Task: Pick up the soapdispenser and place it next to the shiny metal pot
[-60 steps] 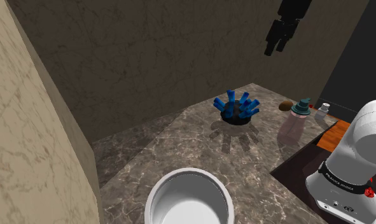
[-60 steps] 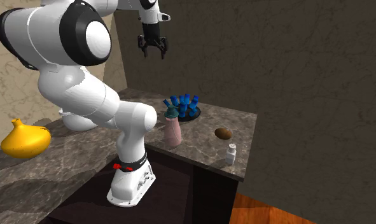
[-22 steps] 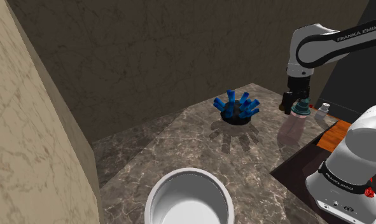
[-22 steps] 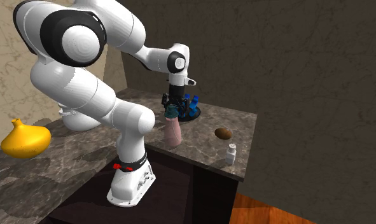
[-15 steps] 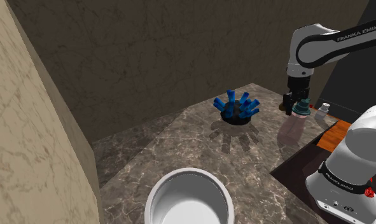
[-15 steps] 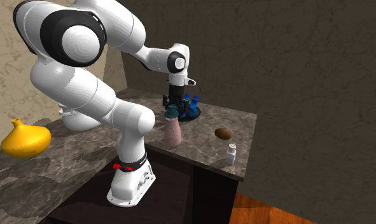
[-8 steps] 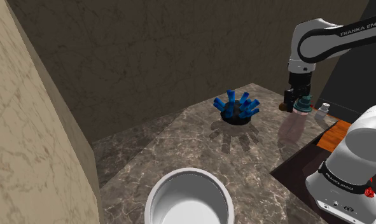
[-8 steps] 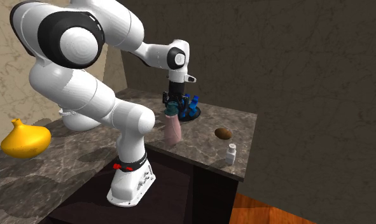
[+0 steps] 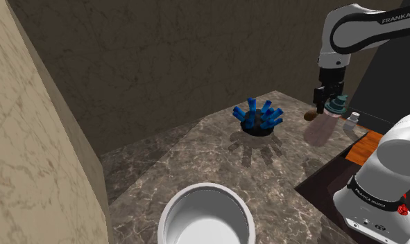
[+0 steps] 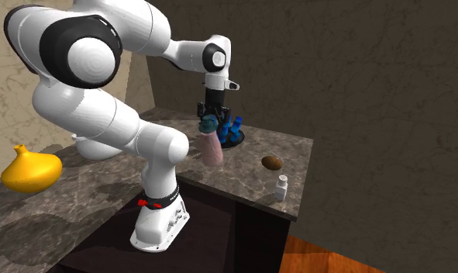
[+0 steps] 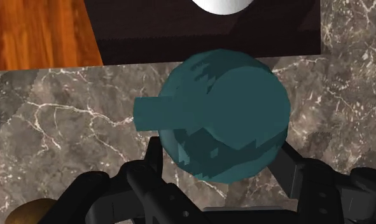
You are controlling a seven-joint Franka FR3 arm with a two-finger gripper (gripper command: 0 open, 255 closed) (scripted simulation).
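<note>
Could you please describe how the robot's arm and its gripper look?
The arm has rounded white links, dark joints and FRANKA lettering; a black band with red marks circles its base. The gripper is all black, with two fingers.

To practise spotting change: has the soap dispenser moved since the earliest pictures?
Yes. The soap dispenser, clasped by the gripper, has risen, now higher against the blue rack.
</note>
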